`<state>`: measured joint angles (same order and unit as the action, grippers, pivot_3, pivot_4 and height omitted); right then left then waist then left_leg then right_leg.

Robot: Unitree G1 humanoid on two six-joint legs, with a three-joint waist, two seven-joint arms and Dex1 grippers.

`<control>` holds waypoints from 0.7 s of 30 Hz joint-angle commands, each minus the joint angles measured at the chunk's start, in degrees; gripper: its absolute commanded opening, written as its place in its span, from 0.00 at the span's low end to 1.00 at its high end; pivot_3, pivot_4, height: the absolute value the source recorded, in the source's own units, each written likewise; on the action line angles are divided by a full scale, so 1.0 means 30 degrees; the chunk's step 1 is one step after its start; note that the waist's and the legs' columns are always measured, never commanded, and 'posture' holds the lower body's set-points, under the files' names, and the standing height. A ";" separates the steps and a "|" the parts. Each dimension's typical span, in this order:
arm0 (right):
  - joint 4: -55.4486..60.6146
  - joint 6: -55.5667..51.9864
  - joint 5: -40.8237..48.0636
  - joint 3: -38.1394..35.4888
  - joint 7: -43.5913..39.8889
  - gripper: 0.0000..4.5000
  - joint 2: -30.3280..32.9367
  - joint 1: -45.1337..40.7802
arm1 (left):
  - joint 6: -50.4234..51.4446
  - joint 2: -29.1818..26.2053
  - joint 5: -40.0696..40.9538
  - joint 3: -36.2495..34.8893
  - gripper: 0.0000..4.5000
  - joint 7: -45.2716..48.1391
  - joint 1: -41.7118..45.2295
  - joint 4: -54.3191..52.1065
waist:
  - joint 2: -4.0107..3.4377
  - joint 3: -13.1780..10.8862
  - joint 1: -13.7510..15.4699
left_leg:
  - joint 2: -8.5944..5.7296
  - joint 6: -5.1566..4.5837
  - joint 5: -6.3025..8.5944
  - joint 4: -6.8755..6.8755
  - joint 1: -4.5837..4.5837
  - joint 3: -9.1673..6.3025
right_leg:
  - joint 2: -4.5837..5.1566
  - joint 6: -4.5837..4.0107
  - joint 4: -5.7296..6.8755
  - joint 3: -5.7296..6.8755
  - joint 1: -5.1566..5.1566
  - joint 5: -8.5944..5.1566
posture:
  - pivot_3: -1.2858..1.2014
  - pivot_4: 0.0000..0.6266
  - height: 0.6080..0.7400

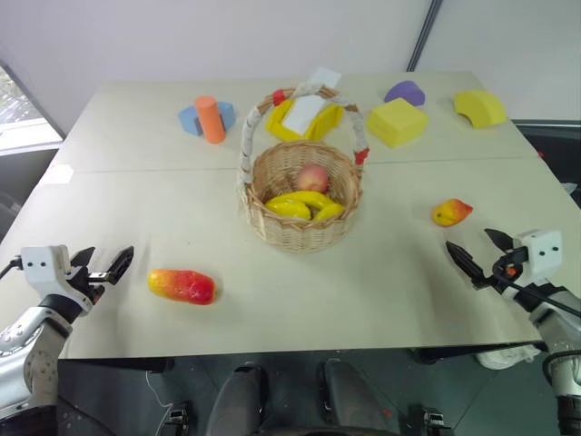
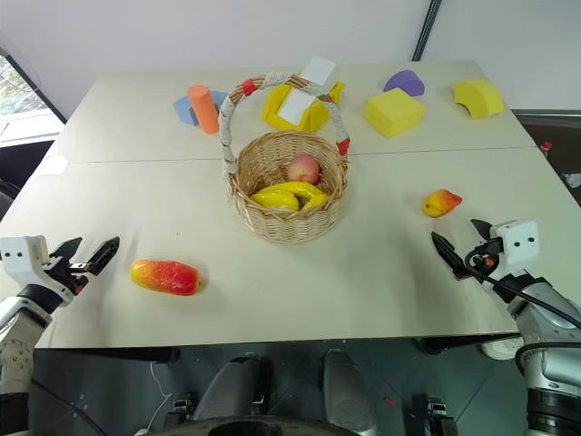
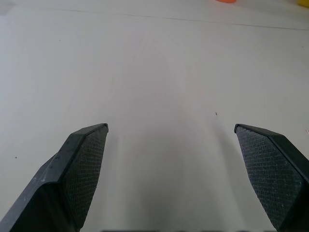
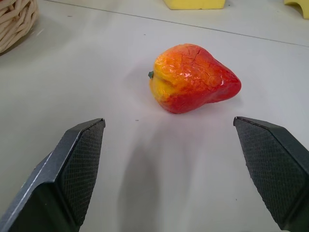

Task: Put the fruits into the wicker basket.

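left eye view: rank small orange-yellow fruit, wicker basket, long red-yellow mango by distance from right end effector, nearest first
From the right end effector:
1. Small orange-yellow fruit, on the table just ahead of it.
2. Wicker basket, table centre, holding bananas and an apple.
3. Long red-yellow mango, far across, near the left end effector.

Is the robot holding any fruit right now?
No. Both the left pincer and the right pincer are open and empty above the table.
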<state>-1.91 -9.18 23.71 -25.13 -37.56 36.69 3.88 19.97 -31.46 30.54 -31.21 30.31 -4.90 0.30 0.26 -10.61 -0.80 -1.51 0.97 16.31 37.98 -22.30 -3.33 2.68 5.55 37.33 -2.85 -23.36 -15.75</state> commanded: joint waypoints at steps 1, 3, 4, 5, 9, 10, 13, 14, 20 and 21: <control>-0.0026 0.0457 0.0060 -0.0473 -0.0067 0.99 0.0107 -0.0280 | -0.0466 -0.0117 -0.0074 -0.0453 1.00 -0.0059 -0.0035 -0.0188 | 0.0000 0.0000 0.0003 | 0.0000 0.0000 0.0000 0.0000 0.0000 0.0001 | 0.0000 0.0000 0.0000 0.0000 0.0001 0.0000 | 0.52 0.24 1.00; -0.0124 0.0519 0.0045 -0.0435 -0.0108 0.99 0.0110 -0.0346 | -0.0395 -0.0095 -0.0009 -0.0413 1.00 -0.0047 -0.0077 -0.0208 | -0.0001 0.0000 0.0004 | 0.0000 0.0000 0.0000 0.0000 0.0000 0.0000 | 0.0000 0.0000 0.0000 0.0000 0.0000 0.0000 | 0.52 0.24 1.00; -0.0168 0.0544 0.0038 -0.0422 -0.0123 0.99 0.0112 -0.0378 | -0.0347 -0.0083 0.0021 -0.0391 1.00 -0.0043 -0.0087 -0.0218 | 0.0000 0.0000 0.0003 | 0.0000 0.0000 0.0000 0.0000 0.0000 0.0000 | 0.0000 0.0000 0.0000 0.0000 0.0000 0.0000 | 0.52 0.24 1.00; -0.0198 0.0560 0.0040 -0.0418 -0.0139 0.99 0.0110 -0.0396 | -0.0283 -0.0050 0.0049 -0.0376 1.00 -0.0081 -0.0090 -0.0231 | 0.0000 0.0000 0.0003 | 0.0000 0.0000 0.0000 0.0000 0.0000 0.0000 | 0.0000 0.0000 0.0000 0.0000 0.0000 0.0000 | 0.52 0.24 1.00; -0.0223 0.0631 0.0049 -0.0407 -0.0185 0.99 0.0104 -0.0408 | -0.0121 0.0059 0.0353 -0.0399 1.00 -0.0021 -0.0022 -0.0416 | -0.0001 0.0000 0.0005 | 0.0000 0.0000 0.0000 0.0000 0.0000 0.0000 | 0.0000 0.0000 0.0000 0.0001 0.0000 0.0000 | 0.52 0.24 1.00; -0.0226 0.0649 0.0056 -0.0411 -0.0200 0.99 0.0108 -0.0410 | -0.0068 0.0055 0.0388 -0.0370 1.00 -0.0012 0.0008 -0.0485 | 0.0000 0.0000 0.0005 | 0.0000 0.0000 0.0000 0.0000 0.0000 0.0000 | 0.0000 0.0000 0.0000 0.0001 0.0000 0.0000 | 0.52 0.24 1.00; -0.0181 0.0674 0.0075 -0.0383 -0.0286 0.99 0.0119 -0.0450 | 0.0048 -0.0311 0.0291 -0.0119 1.00 0.0161 0.0359 -0.0618 | -0.0001 0.0000 0.0012 | 0.0000 0.0000 0.0000 0.0000 0.0000 0.0000 | 0.0000 0.0000 0.0000 0.0000 0.0001 0.0000 | 0.52 0.24 1.00; -0.0134 0.0669 0.0071 -0.0345 -0.0293 0.99 0.0109 -0.0481 | 0.0124 -0.0476 0.0253 -0.0031 1.00 0.0198 0.0537 -0.0745 | -0.0001 0.0000 0.0013 | 0.0000 0.0000 0.0000 0.0000 0.0000 -0.0001 | 0.0000 0.0001 0.0000 0.0001 0.0001 0.0000 | 0.52 0.24 1.00; 0.0154 0.0594 0.0059 -0.0095 -0.0409 0.99 0.0139 -0.0861 | 0.0675 -0.1764 0.0567 0.0378 1.00 0.1522 0.1570 -0.1267 | -0.0001 0.0000 -0.0007 | -0.0001 0.0000 0.0000 0.0001 0.0000 0.0002 | -0.0001 0.0001 0.0002 0.0002 0.0001 0.0000 | 0.52 0.24 1.00; 0.0335 0.0501 0.0102 -0.0143 -0.0433 0.99 0.0197 -0.0864 | 0.0872 -0.2107 0.0660 0.0580 1.00 0.2057 0.1687 -0.1418 | -0.0001 0.0000 -0.0015 | -0.0001 0.0000 -0.0001 0.0000 0.0000 0.0002 | -0.0003 0.0001 0.0002 0.0002 -0.0001 0.0000 | 0.52 0.24 1.00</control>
<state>-2.95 -8.26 23.61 -24.86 -38.64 36.69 1.63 22.23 -36.17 31.52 -29.70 34.45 -0.15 -1.55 0.26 -10.61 -0.85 -1.51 0.97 16.31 37.98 -22.29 -3.33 2.67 5.55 37.34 -2.84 -23.36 -15.75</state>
